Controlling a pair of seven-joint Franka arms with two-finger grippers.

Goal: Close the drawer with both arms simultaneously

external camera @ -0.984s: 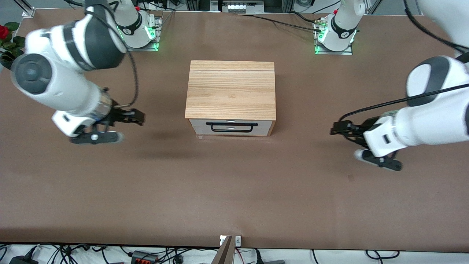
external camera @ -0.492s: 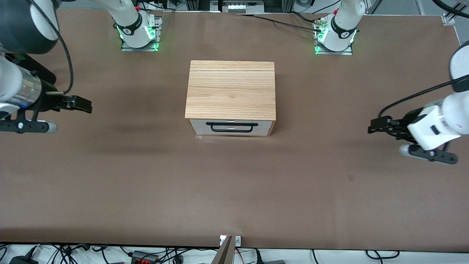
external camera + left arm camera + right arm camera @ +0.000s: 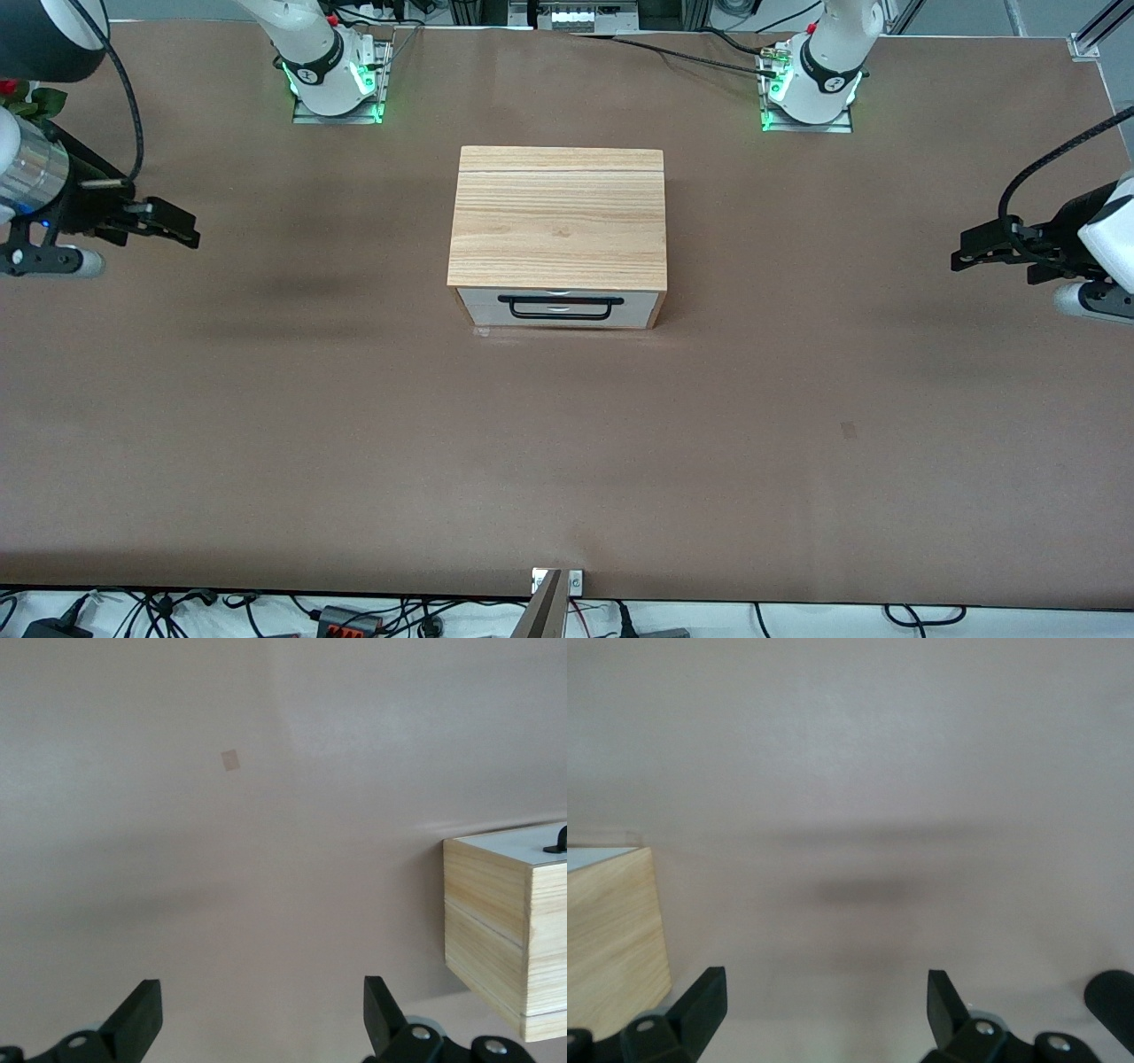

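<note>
The drawer (image 3: 558, 308) has a white front panel and a black wire handle (image 3: 560, 306). It sits pushed in, its front level with the front of the light oak cabinet box (image 3: 558, 217) at the table's middle. My left gripper (image 3: 962, 252) is open and empty over the table at the left arm's end, well apart from the box. My right gripper (image 3: 186, 230) is open and empty over the right arm's end. In the left wrist view my left gripper (image 3: 261, 1010) is wide open, and the box's side (image 3: 496, 912) shows. In the right wrist view my right gripper (image 3: 824, 997) is wide open beside the box (image 3: 611, 930).
The brown table (image 3: 567, 461) carries a small square mark (image 3: 849, 431), which also shows in the left wrist view (image 3: 230, 760). A red rose with green leaves (image 3: 18, 93) lies at the table edge near the right arm.
Both grippers have drawn outward from the cabinet toward the table's two ends and slightly toward the bases. The drawer and box have not moved.
</note>
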